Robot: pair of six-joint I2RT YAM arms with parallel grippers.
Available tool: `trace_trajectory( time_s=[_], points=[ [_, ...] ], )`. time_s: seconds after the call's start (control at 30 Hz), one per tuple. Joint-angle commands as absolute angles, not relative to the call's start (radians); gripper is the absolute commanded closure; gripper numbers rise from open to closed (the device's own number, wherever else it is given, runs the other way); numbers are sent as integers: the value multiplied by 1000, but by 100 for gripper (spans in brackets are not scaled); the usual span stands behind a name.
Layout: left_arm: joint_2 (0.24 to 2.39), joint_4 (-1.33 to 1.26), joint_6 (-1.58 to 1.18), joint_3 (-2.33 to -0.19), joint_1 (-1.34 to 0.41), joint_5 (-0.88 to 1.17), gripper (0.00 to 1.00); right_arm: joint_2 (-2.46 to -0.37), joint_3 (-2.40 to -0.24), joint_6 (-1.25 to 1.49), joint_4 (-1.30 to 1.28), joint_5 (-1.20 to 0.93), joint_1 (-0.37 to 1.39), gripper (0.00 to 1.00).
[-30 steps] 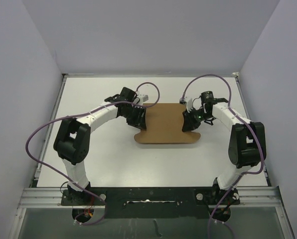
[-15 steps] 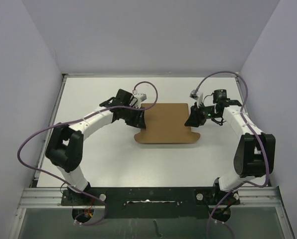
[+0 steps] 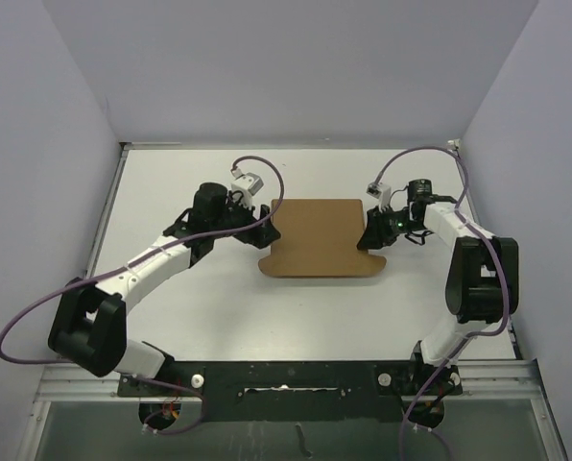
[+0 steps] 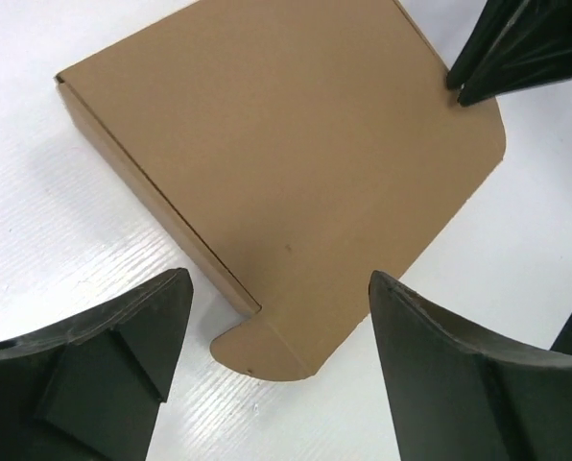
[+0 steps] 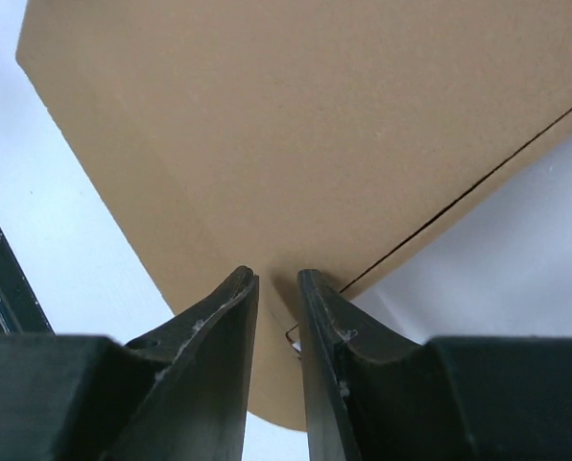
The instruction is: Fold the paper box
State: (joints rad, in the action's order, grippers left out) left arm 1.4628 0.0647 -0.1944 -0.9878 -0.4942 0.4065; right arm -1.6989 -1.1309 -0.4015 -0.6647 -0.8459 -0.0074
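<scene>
**A:** What differs from half a second back?

**B:** The left arm has swung out and low, and its elbow now sits toward the near-left of the tabletop (image 3: 305, 317). The left hand (image 3: 265, 226) has eased off the paper box (image 3: 320, 238) and is now just beside its left edge. The right hand (image 3: 372, 235) keeps almost its old spot at the right edge. The box has not shifted.

**A:** How are the hands set?

**B:** The left hand is spread wide. In its wrist view the two fingers (image 4: 104, 355) stand either side of the box's near-left corner, clear of the cardboard. The right hand is narrow, with its fingers (image 5: 219, 327) drawn almost together and only a slit between them. Its tips are at the box's right edge, where a cut line runs off. Whether they pinch anything, I cannot tell.

**A:** And the box itself?

**B:** It is plain brown cardboard, lying flat mid-tabletop between the two hands. The top panel is broad and smooth. A rounded tab juts out at each near corner. A low side wall shows along the left edge, under the top panel. No print or tape is visible.
</scene>
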Motion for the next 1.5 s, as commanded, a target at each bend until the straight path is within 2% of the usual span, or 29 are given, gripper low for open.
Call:
trace_trajectory(
  time_s=[0.0,0.07,0.2,0.3,0.43,0.5,0.57,0.8,1.0,1.23,1.33,1.47],
  points=[
    [1305,-183,-195,-888,-477,338,16,-1710,-1147,-383,-639,-826,-15,75],
    [1267,-230,-201,-842,-477,309,5,-1709,-1151,-392,-645,-853,-18,75],
    [1251,-205,-211,-841,-476,283,2,-1648,-1150,-406,-650,-970,-33,70],
    [1277,-173,-239,-860,-476,282,2,-1576,-1117,-364,-589,-999,-62,60],
    [1344,-129,-295,-894,-473,303,3,-1549,-1063,-271,-498,-988,-122,38],
    [1373,-122,-322,-903,-470,317,3,-1578,-1057,-230,-474,-986,-145,32],
    [1400,-101,-345,-916,-464,325,3,-1629,-1066,-204,-475,-987,-156,30],
    [1492,-73,-448,-948,-405,406,5,-1779,-1096,-170,-484,-1069,-156,31],
    [1575,-77,-545,-967,-357,478,7,-1873,-1123,-133,-484,-1110,-157,40],
    [1633,-82,-611,-969,-353,493,7,-1943,-1121,-81,-471,-1150,-201,55],
    [1656,-137,-661,-951,-351,541,7,-1973,-1124,-71,-478,-1176,-226,65],
    [1675,-245,-734,-919,-347,597,6,-2006,-1126,-68,-488,-1178,-240,72]
  ],
)
